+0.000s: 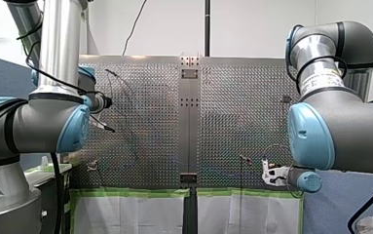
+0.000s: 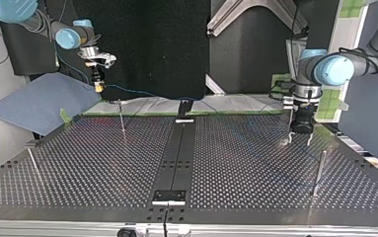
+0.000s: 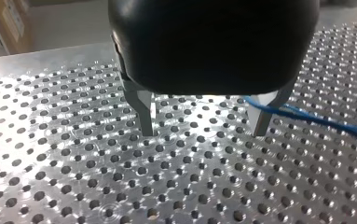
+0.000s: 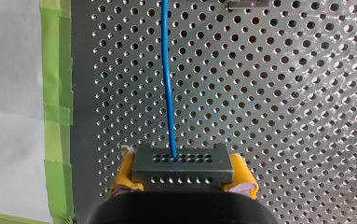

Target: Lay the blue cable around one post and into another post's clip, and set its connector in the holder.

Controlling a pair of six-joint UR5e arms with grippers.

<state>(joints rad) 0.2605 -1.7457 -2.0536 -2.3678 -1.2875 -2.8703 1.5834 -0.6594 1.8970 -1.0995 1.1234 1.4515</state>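
Note:
My right gripper (image 4: pixel 181 176) is shut on the black connector (image 4: pixel 181 164), its yellow pads pressing both sides. The blue cable (image 4: pixel 168 79) runs straight ahead from the connector over the perforated table. In the top view my right gripper (image 2: pixel 98 83) hangs above the table's far left edge, and the cable (image 2: pixel 142 94) sags from it toward the middle. My left gripper (image 3: pixel 203 127) stands open just above the plate, metal fingers (image 3: pixel 144 114) apart with nothing between them. The blue cable (image 3: pixel 316 120) crosses its other finger. In the top view my left gripper (image 2: pixel 300 136) is at the far right.
Thin upright posts stand on the plate: one (image 2: pixel 121 118) at the far left, one (image 2: pixel 320 170) at the near right, one (image 2: pixel 32 162) at the near left. A black holder (image 2: pixel 184 109) sits on the centre strip's far end, another (image 2: pixel 169 196) at the near end. Green tape (image 4: pixel 57 93) edges the plate.

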